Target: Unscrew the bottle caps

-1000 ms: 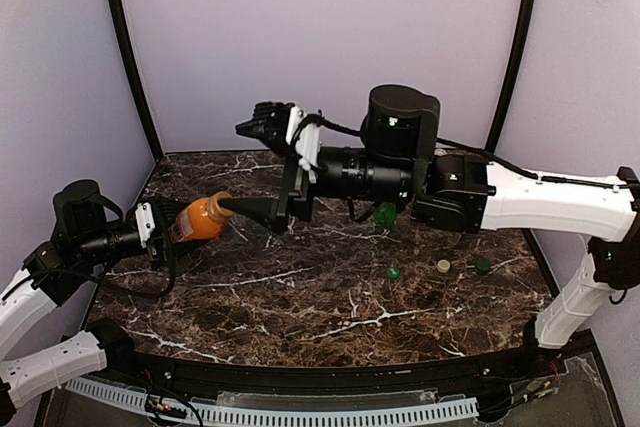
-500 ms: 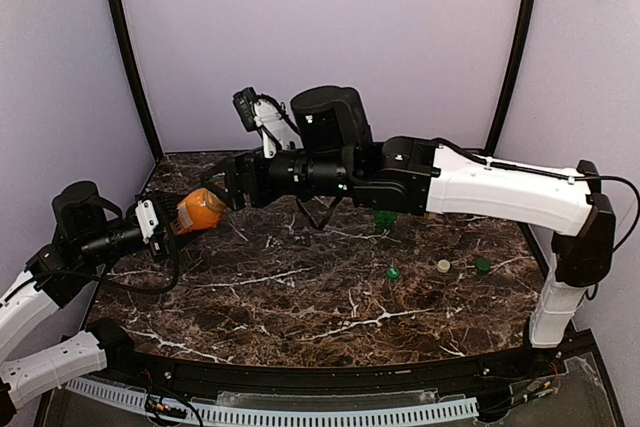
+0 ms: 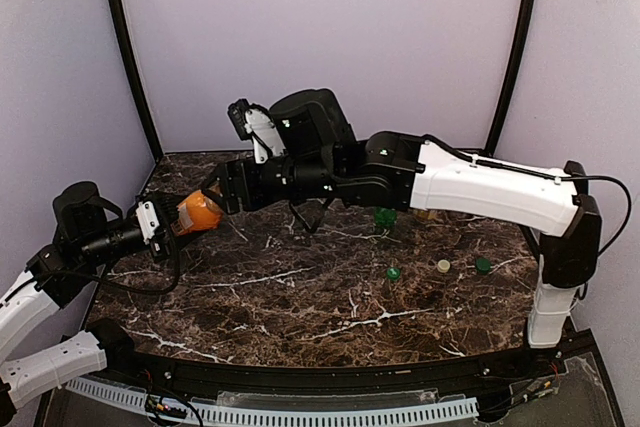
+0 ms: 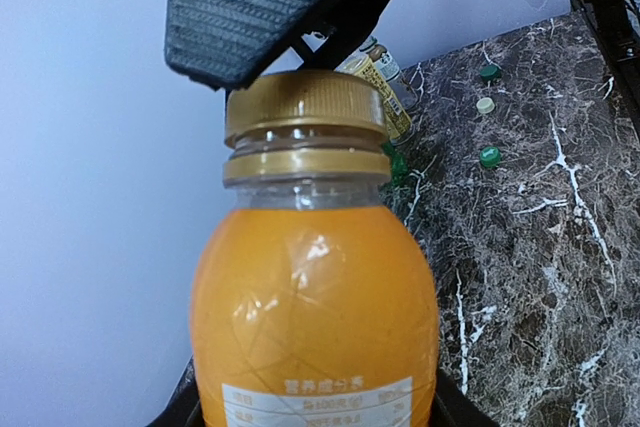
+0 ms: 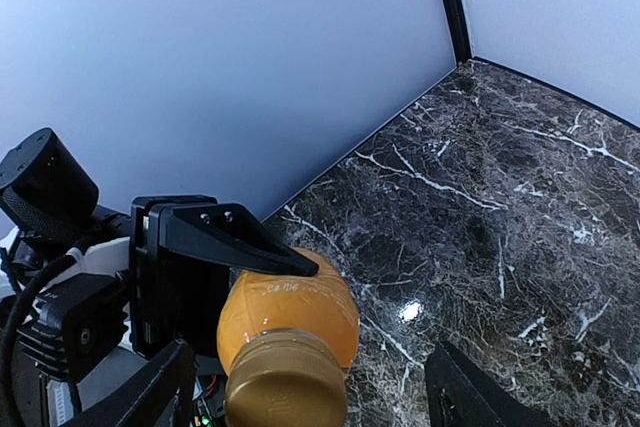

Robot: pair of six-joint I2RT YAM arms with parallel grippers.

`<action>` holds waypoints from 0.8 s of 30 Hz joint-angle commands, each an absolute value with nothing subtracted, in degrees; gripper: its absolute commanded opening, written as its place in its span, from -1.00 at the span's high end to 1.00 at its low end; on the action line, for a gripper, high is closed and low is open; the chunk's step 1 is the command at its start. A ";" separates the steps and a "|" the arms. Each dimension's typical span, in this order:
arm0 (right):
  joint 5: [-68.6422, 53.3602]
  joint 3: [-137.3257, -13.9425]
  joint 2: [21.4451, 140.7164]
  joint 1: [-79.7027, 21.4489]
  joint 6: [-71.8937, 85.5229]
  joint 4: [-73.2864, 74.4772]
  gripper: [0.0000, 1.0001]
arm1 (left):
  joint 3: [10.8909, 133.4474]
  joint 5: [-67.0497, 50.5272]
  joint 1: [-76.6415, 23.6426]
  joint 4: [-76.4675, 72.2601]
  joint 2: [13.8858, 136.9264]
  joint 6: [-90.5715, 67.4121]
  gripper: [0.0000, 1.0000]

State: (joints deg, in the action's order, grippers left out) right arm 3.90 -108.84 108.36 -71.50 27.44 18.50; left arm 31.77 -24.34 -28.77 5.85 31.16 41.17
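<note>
Orange bottle (image 3: pixel 200 215) held sideways over back left of table (image 3: pixel 300 312), clamped in my left gripper (image 3: pixel 172 219). Gold cap (image 5: pixel 285 385) faces my right gripper (image 3: pixel 218 190): arm stretched across, jaws wide, astride cap. Green bottle (image 3: pixel 385 215) and three loose caps (image 3: pixel 443 266) sit to the right.

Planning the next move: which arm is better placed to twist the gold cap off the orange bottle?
Right. The right fingers sit open either side of the gold cap, while the left fingers clamp the orange bottle by its body, steadying it.

Dark white-veined marble table (image 3: pixel 300 297); lilac backdrop (image 3: pixel 330 37); ribbed strip (image 3: pixel 300 413) at near edge, possibly cable track.
</note>
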 commanded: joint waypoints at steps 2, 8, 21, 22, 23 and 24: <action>2.79 -111.66 110.47 -71.60 27.91 21.24 -0.49 | 30.88 -24.04 -28.83 4.62 30.89 41.72 0.86; 1.30 -111.32 110.40 -71.62 27.92 21.54 -0.19 | 30.70 -23.86 -28.83 4.44 30.85 41.97 0.85; -10.74 -112.07 111.09 -72.31 16.17 18.99 1.00 | 30.98 -24.70 -28.83 4.94 30.70 41.37 0.86; -12.20 -111.55 110.68 -72.72 11.62 18.34 1.00 | 31.06 -25.49 -28.83 5.28 30.70 41.32 0.86; -13.20 -110.55 110.09 -73.27 6.63 17.59 1.00 | 31.19 -26.10 -28.83 6.24 30.69 41.51 0.86; -13.85 -109.53 109.39 -73.90 1.21 17.10 1.00 | 31.33 -27.93 -28.83 6.99 30.63 41.80 0.86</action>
State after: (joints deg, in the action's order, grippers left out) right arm -3.86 -110.43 110.15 -71.13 20.14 21.08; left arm 31.33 -23.53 -28.77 5.69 30.81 42.26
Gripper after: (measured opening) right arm 0.356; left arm 0.554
